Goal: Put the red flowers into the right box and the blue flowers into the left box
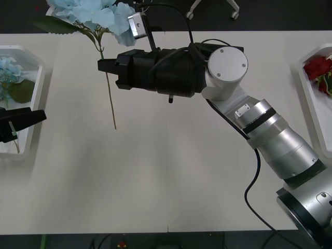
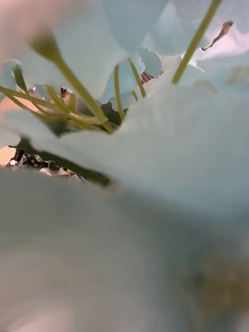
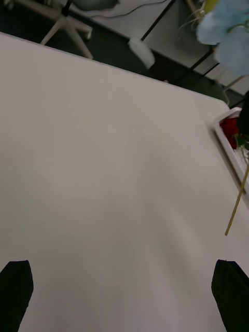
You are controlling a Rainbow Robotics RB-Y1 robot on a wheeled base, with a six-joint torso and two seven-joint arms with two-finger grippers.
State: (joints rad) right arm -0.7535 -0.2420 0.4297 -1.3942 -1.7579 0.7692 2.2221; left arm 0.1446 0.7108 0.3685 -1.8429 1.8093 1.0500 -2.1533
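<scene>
My right arm reaches across the table, and its gripper (image 1: 105,66) is shut on the thin green stem of a blue flower (image 1: 93,14), just below the cluster. The stem hangs down from there, its tip clear of the table. Pale blue petals (image 2: 155,155) sit right against the right wrist camera. Another blue flower (image 1: 7,72) lies in the left box (image 1: 38,78). My left gripper (image 1: 23,120) hovers open over that box's near end, its black fingertips (image 3: 15,295) wide apart. Red flowers (image 1: 317,67) lie in the right box (image 1: 309,98). In the left wrist view, the held blue flower (image 3: 228,31) hangs before the right box (image 3: 226,150).
The white table (image 1: 171,176) spreads between the two boxes. Its far edge runs just behind the held flower, with a dark floor and a chair base (image 1: 212,8) beyond. My right arm's black forearm (image 1: 155,70) spans the table's upper middle.
</scene>
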